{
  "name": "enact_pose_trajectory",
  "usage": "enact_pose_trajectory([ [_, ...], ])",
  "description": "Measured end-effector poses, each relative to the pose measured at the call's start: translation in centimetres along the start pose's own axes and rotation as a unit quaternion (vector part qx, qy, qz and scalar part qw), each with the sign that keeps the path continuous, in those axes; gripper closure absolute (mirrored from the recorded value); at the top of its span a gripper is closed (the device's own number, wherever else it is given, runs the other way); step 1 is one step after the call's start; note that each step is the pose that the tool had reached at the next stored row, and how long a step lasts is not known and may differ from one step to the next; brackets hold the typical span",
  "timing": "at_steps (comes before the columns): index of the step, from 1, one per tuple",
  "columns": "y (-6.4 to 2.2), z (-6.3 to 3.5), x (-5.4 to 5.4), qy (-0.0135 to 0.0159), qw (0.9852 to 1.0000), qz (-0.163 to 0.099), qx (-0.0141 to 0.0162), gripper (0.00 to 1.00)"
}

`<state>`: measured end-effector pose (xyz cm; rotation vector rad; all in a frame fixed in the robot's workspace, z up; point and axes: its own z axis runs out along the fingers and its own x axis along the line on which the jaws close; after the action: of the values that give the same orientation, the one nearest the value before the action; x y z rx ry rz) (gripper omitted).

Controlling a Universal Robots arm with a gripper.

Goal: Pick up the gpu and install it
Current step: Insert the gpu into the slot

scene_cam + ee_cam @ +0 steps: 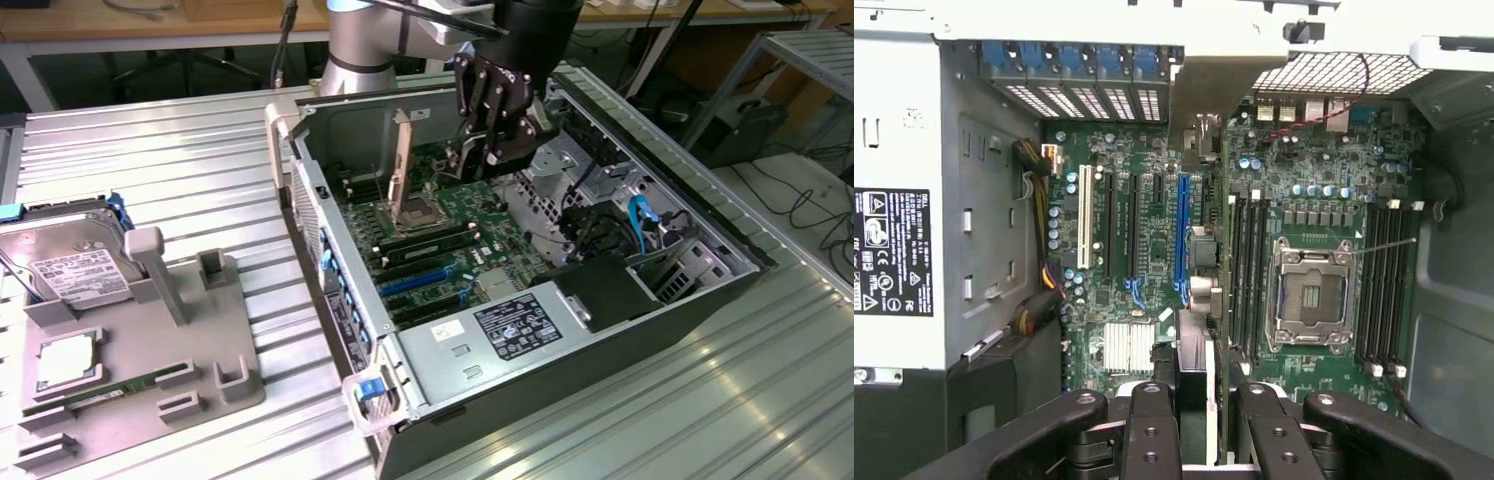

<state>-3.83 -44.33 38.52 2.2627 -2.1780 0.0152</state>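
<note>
Over the open grey metal computer case (694, 215), card in hand, and the line-up looks risky.

Green motherboard (1324, 160) below me. My black gripper (1204, 400) is clamped on the thin flat gpu (1194, 365), which hangs edge-on just beside the long blue slot (1181, 235). If I go down off-line, I'd hit the black memory slots (1247, 270), or the bracket could catch the case wall.

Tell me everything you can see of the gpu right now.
The gpu is clamped in the gripper, on edge. In the wrist view it shows as a thin upright slab, dark with a pale strip. In the exterior view a tall pale bracket stands upright to the left of the fingers inside the open computer case. It is over the green motherboard, close beside the long blue slot. Whether it touches the board cannot be told.
</note>
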Motion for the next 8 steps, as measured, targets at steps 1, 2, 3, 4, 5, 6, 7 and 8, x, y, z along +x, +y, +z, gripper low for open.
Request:
enact_pose_trajectory([
  [1,0.0,0.05,0.0,0.0,1.0,0.0,0.0,0.72],
  [2,0.0,0.08,0.0,0.0,1.0,0.0,0.0,0.72],
  [3,0.0,0.12,0.0,0.0,1.0,0.0,0.0,0.72],
  [4,0.0,0.14,0.0,0.0001,1.0,0.0,0.0,0.72],
  [5,0.0,0.17,0.0,0.0,1.0,0.0,0.0,0.72],
  [6,0.0,0.2,0.0,0.0,1.0,0.0,0.0,0.72],
  [7,0.0,0.23,0.0,0.0,1.0,0.0,0.0,0.72],
  [8,0.0,0.26,0.0,-0.0001,1.0,0.0,0.0,0.72],
])
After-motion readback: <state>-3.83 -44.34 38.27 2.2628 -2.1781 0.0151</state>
